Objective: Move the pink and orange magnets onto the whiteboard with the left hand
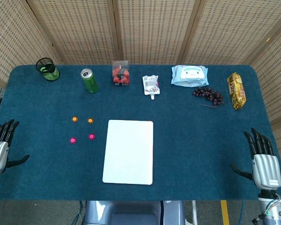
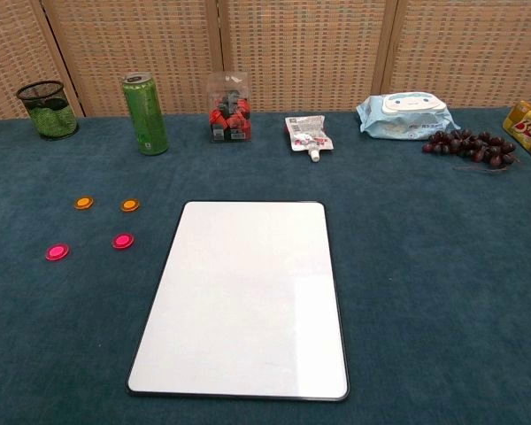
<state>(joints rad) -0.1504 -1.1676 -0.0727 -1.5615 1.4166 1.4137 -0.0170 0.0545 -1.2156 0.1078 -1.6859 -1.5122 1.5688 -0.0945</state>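
Nothing moved yet: whiteboard bare, all four magnets still on the worktop to its left. Two orange magnets form the far row, two pink magnets the near row, in a loose square. The right-hand pink one sits just beside the board's left edge, near its far corner.

Left hand hovers over the left worktop edge, fingers spread, holding nothing. Magnets lie to its right and slightly fwd, between it and the board, so it's clearly the nearer hand. Nearest target is prob. the outer pink magnet. Right hand is at the opposite edge, also spread and empty, well apart from everything.

Board's long axis runs away from the robot; the carry is a short sideways shift rightward from the magnets.

Path looks unobstructed. Back row: mesh pen cup, green drink can, clear box w/ red bits, small pouch, wipes pack, grapes, yellow snack bag. All well behind the magnets.

Likely snag: flat discs are hard to pinch off cloth.
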